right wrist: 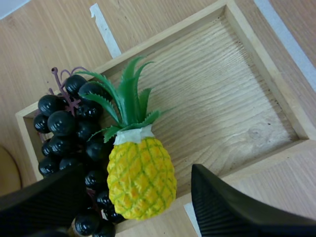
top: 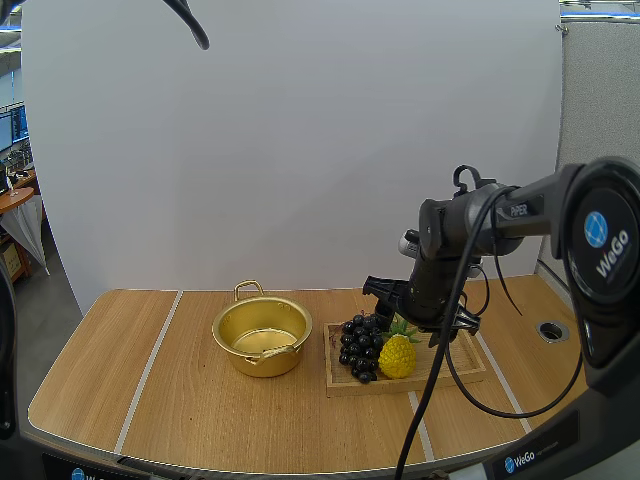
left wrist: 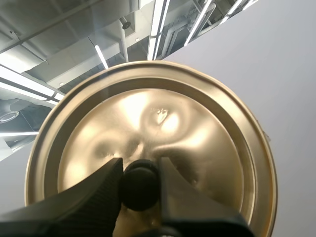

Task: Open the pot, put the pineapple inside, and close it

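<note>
While the L gripper (left wrist: 140, 173) pinches the black knob (left wrist: 139, 187) of the gold lid (left wrist: 148, 118), fingers clamped snug on either side of it, the R gripper (right wrist: 139, 170) hangs over the wooden tray (right wrist: 237, 98). Its fingers are spread wide, gripping nothing. The pineapple (right wrist: 141, 177) lies in the tray by the long edge, leaves pointing toward the tray's middle, right under that open gap. Grapes (right wrist: 69, 123) touch it, at the tray's end nearest the pot (top: 262, 336). The pot sits open-topped on the table (top: 120, 380), near the tray but apart from it.
</note>
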Motion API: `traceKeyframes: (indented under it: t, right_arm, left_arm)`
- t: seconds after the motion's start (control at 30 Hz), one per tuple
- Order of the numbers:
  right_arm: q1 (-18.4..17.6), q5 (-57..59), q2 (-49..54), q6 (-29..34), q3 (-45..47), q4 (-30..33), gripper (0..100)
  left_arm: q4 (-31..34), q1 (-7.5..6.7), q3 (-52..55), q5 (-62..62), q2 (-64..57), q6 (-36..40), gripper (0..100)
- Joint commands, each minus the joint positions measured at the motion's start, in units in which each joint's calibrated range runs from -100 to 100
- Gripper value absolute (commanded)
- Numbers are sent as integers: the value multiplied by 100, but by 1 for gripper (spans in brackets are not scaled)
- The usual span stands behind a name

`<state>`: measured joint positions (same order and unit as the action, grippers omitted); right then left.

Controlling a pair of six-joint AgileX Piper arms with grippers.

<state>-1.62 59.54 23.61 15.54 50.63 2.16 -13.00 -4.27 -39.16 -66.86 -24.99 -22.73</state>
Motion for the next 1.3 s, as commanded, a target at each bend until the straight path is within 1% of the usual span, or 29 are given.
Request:
traceKeyframes:
  t: [0.0,0.7,1.13,1.17,1.2,1.23,1.27]
  right_arm:
    - [-19,-145,-162,31,-38,-16,100]
    - [-19,-806,-1189,31,-38,-16,100]
    - [-19,-844,-1522,12,-38,21,100]
    - [-19,-863,-1522,12,-38,21,89]
    - [-19,-863,-1522,12,-38,21,70]
    - [-19,-863,-1522,12,-38,21,60]
    - [-19,-863,-1522,12,-38,-18,42]
  left_arm:
    - [44,-13,-50,208,-26,62,1]
    - [44,-13,-50,208,-26,62,1]
    - [44,-13,-50,208,-26,62,1]
    - [44,-13,-50,208,-26,62,1]
    - [44,-13,-50,208,-26,62,1]
    - [44,-13,-50,208,-26,62,1]
    - [44,-13,-50,208,-26,62,1]
